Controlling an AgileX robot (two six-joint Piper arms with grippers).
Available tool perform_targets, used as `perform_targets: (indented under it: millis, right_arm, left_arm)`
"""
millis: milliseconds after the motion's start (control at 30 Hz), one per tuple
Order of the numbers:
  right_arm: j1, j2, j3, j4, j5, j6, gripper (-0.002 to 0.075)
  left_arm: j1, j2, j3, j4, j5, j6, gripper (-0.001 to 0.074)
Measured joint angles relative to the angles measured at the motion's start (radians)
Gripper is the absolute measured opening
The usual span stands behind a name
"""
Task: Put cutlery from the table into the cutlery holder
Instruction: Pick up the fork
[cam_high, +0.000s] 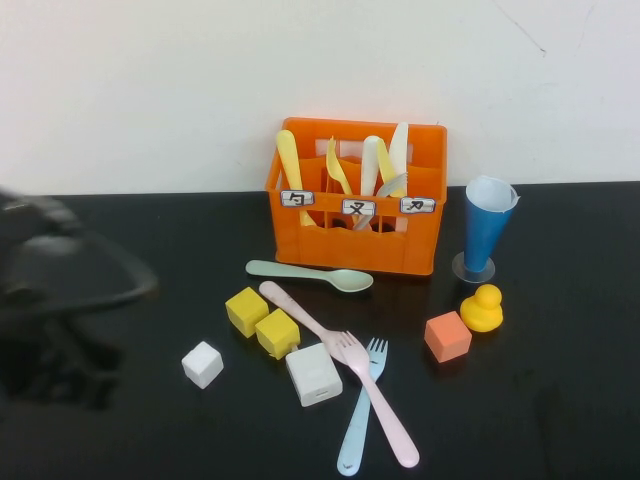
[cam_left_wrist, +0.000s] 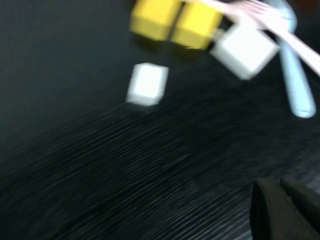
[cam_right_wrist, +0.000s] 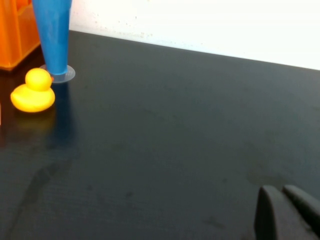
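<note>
High view: left gripper blurs at desk's left; forks lie crossed before the crate. Left wrist: fingers unreadable; take the pink fork first, it's on top. Right wrist: right gripper clenched, apart.

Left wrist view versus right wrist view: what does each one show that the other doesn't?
Only the left wrist view shows two yellow cubes, two white cubes, the pale-pink fork and the light-blue fork. Only the right wrist view shows the yellow duck, blue cup and the cutlery holder. Both show black table and their own gripper, left gripper and right gripper, well above it.
</note>
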Motion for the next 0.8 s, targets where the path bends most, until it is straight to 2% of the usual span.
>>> perform_targets:
  millis: [267, 400, 467, 700, 800]
  right_arm:
    - [0.000, 0.000, 0.000, 0.000, 0.000, 0.000, -0.0003]
    - [0.000, 0.000, 0.000, 0.000, 0.000, 0.000, -0.0003]
    - [0.000, 0.000, 0.000, 0.000, 0.000, 0.000, -0.0003]
    - [0.000, 0.000, 0.000, 0.000, 0.000, 0.000, -0.0003]
    - [0.000, 0.000, 0.000, 0.000, 0.000, 0.000, -0.0003]
  left_arm:
    - [-0.352, 0.318, -0.151, -0.001, -0.073, -0.057, -0.0001]
    - [-0.472, 0.481, -0.240, 0.056, -0.105, -0.141, 0.0020]
    - [-0.510, 0.564, -0.297, 0.080, -0.100, -0.198, 0.0071]
    - [-0.558, 0.838, -0.491, 0.103, -0.088, -0.412, 0.0353]
    - [-0.566, 0.916, -0.558, 0.133, -0.090, -0.529, 0.0407]
